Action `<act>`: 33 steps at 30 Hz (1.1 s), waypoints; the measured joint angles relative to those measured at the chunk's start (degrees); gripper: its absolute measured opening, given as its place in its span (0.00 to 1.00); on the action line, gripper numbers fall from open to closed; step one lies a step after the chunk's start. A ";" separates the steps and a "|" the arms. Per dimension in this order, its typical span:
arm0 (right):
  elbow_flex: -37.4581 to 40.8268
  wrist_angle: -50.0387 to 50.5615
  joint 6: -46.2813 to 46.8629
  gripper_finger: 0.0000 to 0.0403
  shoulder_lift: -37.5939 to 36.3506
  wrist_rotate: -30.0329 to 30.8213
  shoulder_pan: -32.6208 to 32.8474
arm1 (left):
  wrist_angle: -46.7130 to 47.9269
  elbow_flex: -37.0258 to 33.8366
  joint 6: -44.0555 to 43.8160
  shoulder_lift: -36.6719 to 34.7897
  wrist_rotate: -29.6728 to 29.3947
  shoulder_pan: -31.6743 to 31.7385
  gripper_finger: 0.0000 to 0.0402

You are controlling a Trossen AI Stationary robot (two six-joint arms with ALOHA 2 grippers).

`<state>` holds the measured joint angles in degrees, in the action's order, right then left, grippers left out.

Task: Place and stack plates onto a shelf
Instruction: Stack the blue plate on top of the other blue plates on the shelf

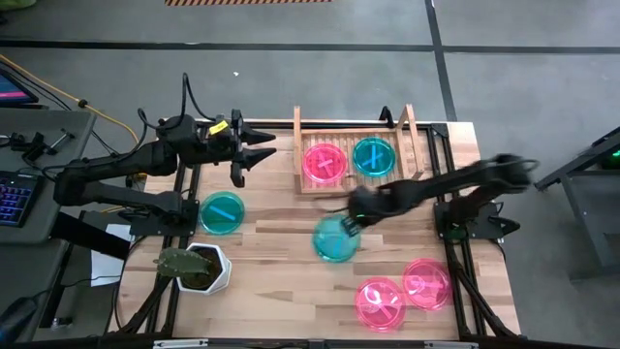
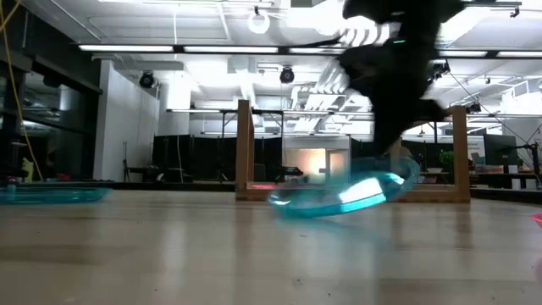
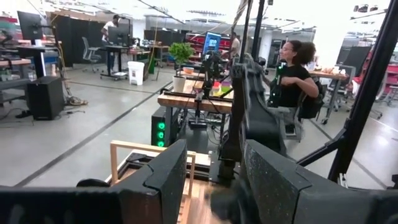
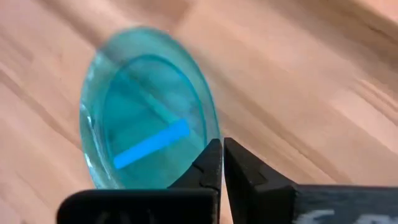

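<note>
Your right gripper (image 1: 351, 221) is pinched shut on the rim of a round translucent teal plastic plate (image 1: 334, 238) at mid-table, its fingertips (image 4: 219, 163) meeting over the plate's far right edge; the low view shows the plate (image 2: 343, 194) tilted, one side lifted clear of the butcher-block tabletop (image 1: 281, 262), which suggests an edge grip chosen because the flat dish offers nothing else to seize. Whether its low side touches the wood cannot be told. Behind it stands the light wooden slatted shelf (image 1: 302, 136), already holding one pink plate (image 1: 325, 163) and one teal plate (image 1: 373, 156) side by side between the raised rails, so you appear to be partway through, with stacking on those two likely to follow. Another teal plate (image 1: 223, 211) waits near the left arm, and two pink plates (image 1: 381, 301) (image 1: 426, 283) lie just beside each other at the table's near right. Your left gripper (image 1: 254, 153) hangs with its fingers (image 3: 168, 180) spread and empty, beside the shelf's left end, clear of the work. A white hexagonal plant pot (image 1: 205, 269) sits at the near left corner.
</note>
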<state>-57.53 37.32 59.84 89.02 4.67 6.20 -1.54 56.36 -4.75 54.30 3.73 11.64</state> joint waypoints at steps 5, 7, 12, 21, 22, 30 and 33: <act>14.59 -4.62 11.81 0.00 -18.95 9.47 -0.62 | 0.03 0.00 0.82 0.48 -0.50 0.00 0.38; 18.21 -5.49 13.82 0.00 -24.61 12.56 -1.59 | -0.05 0.00 0.15 0.50 -1.63 0.00 0.38; 23.77 -8.96 14.74 0.00 -32.51 11.41 -3.75 | -0.04 0.00 -5.15 0.55 -3.19 0.02 0.38; 32.67 -32.17 16.92 0.07 -29.86 -0.24 -1.37 | 0.37 0.00 -7.13 0.55 -3.17 0.02 0.38; 32.97 -31.99 17.55 0.10 -29.12 -0.24 -0.79 | 0.43 0.00 -7.15 0.55 -3.17 0.02 0.38; 33.08 -33.13 24.84 0.44 -20.33 -4.52 4.48 | 0.87 0.00 -7.04 0.55 -3.15 0.02 0.38; 33.08 -35.03 28.14 0.53 -16.07 -4.55 6.15 | 1.00 0.00 -7.04 0.55 -3.13 0.02 0.38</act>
<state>-24.45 2.29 87.98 72.96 0.12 12.34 -0.54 56.36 -11.79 54.85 0.59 11.66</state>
